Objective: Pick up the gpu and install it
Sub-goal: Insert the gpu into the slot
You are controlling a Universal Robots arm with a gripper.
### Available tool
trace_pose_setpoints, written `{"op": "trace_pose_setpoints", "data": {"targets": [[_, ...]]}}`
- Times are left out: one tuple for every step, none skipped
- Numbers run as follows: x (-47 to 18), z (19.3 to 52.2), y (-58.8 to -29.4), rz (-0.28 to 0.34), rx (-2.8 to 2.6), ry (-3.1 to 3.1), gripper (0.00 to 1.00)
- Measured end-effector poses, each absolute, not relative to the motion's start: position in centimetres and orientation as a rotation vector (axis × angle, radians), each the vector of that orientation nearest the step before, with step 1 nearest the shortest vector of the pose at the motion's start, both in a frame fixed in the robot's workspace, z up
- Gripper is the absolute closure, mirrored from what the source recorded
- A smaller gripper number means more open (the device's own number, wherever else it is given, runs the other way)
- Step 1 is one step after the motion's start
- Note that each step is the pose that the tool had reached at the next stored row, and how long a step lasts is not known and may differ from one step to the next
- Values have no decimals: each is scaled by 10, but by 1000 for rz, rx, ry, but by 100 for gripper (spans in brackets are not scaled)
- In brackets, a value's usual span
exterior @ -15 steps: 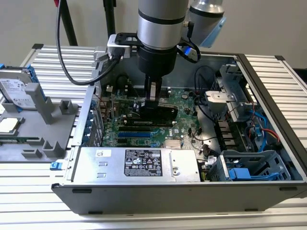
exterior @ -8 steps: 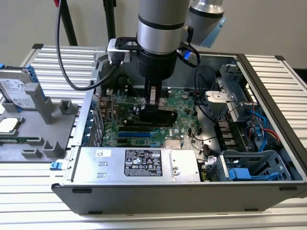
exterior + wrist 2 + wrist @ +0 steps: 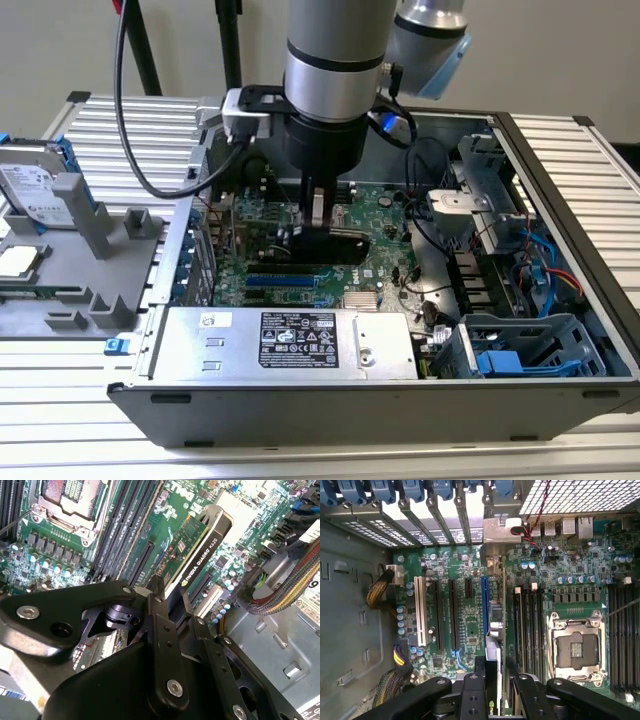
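The gpu point(image 3: 335, 243) is a green card with a black shroud. It stands on edge low inside the open computer case, just over the green motherboard point(image 3: 385, 210). My gripper point(image 3: 315, 222) reaches down from above and is shut on the gpu's middle. In the second wrist view the gpu point(image 3: 200, 545) sticks out from between the black fingers point(image 3: 159, 625) of the gripper point(image 3: 175, 607). In the first wrist view the gpu point(image 3: 493, 647) is edge-on beside the long blue slot point(image 3: 484, 605), held by the gripper point(image 3: 495, 667). I cannot tell whether it sits in a slot.
A silver power supply point(image 3: 290, 340) lines the case's front. Drive cages point(image 3: 520, 350) and cables point(image 3: 430, 170) crowd the exterior view's right. A hard drive point(image 3: 35, 190) rests on a grey fixture point(image 3: 100, 250) outside the case. The CPU socket point(image 3: 575, 650) and memory slots point(image 3: 530, 625) lie beside the gpu.
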State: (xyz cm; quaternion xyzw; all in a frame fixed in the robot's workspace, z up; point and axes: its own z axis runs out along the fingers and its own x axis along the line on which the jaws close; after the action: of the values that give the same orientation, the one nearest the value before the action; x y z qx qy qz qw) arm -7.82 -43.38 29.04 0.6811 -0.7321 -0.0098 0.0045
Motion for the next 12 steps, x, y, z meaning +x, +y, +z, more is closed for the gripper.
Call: {"op": "trace_pose_setpoints", "data": {"targets": [[-79, 290, -434, -31, 2134, -2293, 100], [-79, 289, -434, -30, 2134, -2293, 100], [-79, 289, -435, -30, 2134, -2293, 100], [-79, 288, -435, -30, 2134, -2293, 100], [-80, 288, -435, -30, 2134, -2293, 100], [-80, 288, -436, -30, 2134, -2293, 100], [-80, 287, -436, -30, 2134, -2293, 100], [-80, 287, -436, -30, 2134, -2292, 100], [-80, 287, -436, -30, 2134, -2292, 100], [-80, 287, -436, -30, 2134, -2292, 100], [-80, 287, -436, -30, 2134, -2292, 100], [-80, 286, -436, -30, 2134, -2293, 100]]}}
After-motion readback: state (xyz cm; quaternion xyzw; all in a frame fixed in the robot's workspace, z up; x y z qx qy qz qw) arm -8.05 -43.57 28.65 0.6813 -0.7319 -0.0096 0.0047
